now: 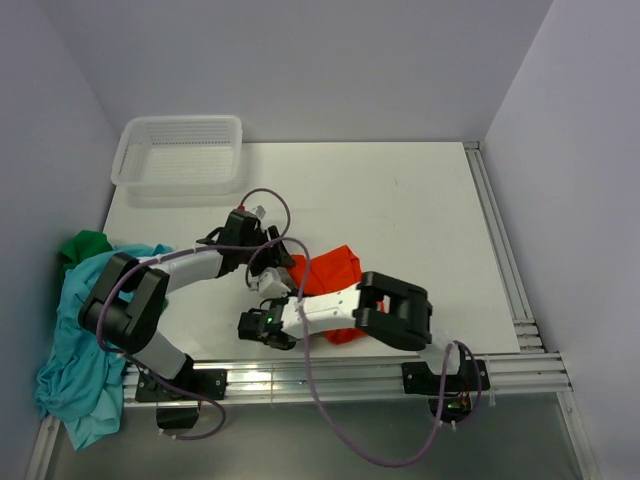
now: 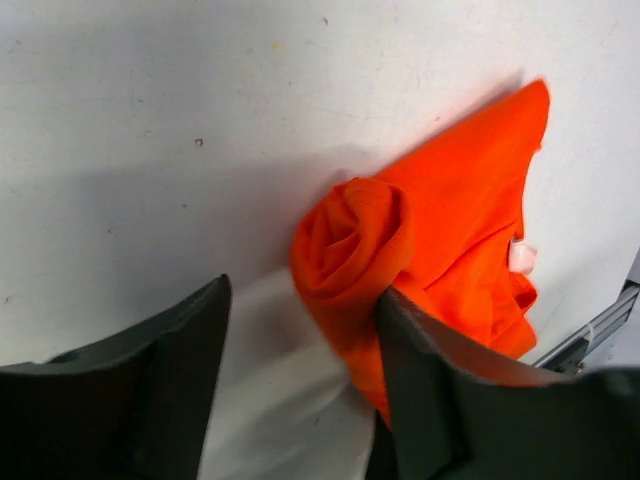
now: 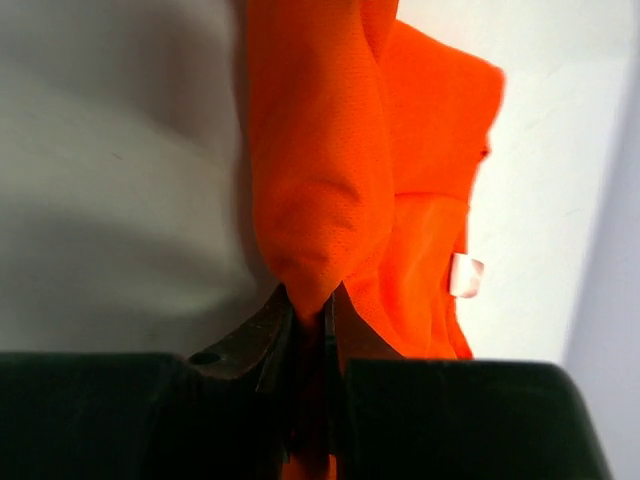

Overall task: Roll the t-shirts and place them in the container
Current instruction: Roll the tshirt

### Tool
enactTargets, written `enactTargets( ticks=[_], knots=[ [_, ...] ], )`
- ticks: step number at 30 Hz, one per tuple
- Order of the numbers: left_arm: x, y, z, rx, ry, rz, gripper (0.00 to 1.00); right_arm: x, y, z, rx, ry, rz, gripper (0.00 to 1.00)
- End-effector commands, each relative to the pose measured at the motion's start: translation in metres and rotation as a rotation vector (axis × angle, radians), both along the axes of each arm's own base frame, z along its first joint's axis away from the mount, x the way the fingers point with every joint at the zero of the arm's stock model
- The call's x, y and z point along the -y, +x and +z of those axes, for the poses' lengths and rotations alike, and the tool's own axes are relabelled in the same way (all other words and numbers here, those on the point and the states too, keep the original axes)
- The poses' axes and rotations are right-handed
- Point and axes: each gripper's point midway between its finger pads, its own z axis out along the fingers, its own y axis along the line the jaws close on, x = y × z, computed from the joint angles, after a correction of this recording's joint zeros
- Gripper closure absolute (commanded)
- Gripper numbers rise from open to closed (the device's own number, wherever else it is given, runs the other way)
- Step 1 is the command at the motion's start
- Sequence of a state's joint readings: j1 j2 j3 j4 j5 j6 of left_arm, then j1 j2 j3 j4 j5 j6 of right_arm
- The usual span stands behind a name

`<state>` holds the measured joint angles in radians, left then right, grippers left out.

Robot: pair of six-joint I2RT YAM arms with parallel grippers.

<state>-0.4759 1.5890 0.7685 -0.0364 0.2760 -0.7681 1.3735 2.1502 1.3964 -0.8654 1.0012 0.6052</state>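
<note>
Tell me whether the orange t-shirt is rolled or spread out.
Partly rolled. The orange t-shirt shows a tight spiral at one end in the left wrist view; the rest lies loose and bunched beyond it.

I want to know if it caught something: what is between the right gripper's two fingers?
A fold of the orange t-shirt sits pinched there in the right gripper, shown in the right wrist view.

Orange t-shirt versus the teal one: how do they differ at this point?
The orange t-shirt lies mid-table; the teal t-shirt spills off the left of the table. The orange t-shirt is partly rolled, the teal t-shirt a loose heap. The right gripper pinches the orange t-shirt; no gripper holds the teal t-shirt. Both are plain cloth.
</note>
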Motion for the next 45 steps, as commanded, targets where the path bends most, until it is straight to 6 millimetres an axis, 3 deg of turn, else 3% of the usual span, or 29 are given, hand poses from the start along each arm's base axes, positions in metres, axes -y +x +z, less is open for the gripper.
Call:
enactTargets(
  ticks=[1,3,7,12,14,15,24,25,33,40,45],
  knots=[
    [-0.004,0.009,0.026,0.088,-0.017,0.026,0.32,-0.023,-0.008,0.011,-0.159,0.341,-0.048,1.0],
    [-0.006,0.009,0.033,0.111,-0.026,0.032,0.25,-0.021,-0.008,0.01,-0.188,0.399,-0.06,1.0],
    [-0.005,0.013,0.044,0.15,-0.044,0.007,0.16,-0.022,-0.009,0.027,-0.193,0.476,-0.048,1.0],
    [0.004,0.033,0.063,0.197,-0.079,-0.08,0.13,-0.01,-0.006,0.025,-0.139,0.406,-0.016,1.0],
    [0.006,0.034,0.061,0.177,-0.058,-0.144,0.12,-0.009,-0.01,0.02,-0.133,0.388,0.008,1.0],
    [0.011,0.046,0.061,0.171,-0.046,-0.162,0.12,-0.008,-0.01,0.018,-0.12,0.37,0.017,1.0],
    [0.035,0.04,0.026,0.109,0.028,-0.375,0.13,-0.011,-0.021,0.004,-0.11,0.333,0.09,1.0],
    [0.054,0.027,0.018,0.1,0.024,-0.455,0.13,-0.011,-0.023,0.002,-0.115,0.33,0.103,1.0],
    [0.089,0.018,0.011,0.111,-0.014,-0.558,0.11,-0.016,-0.029,-0.001,-0.125,0.331,0.13,1.0],
    [0.106,0.021,-0.008,0.094,0.094,-0.582,0.12,-0.018,-0.03,-0.001,-0.124,0.333,0.148,1.0],
    [0.11,0.018,-0.028,0.069,0.153,-0.604,0.2,-0.018,-0.031,0.0,-0.125,0.344,0.156,1.0]
  ],
)
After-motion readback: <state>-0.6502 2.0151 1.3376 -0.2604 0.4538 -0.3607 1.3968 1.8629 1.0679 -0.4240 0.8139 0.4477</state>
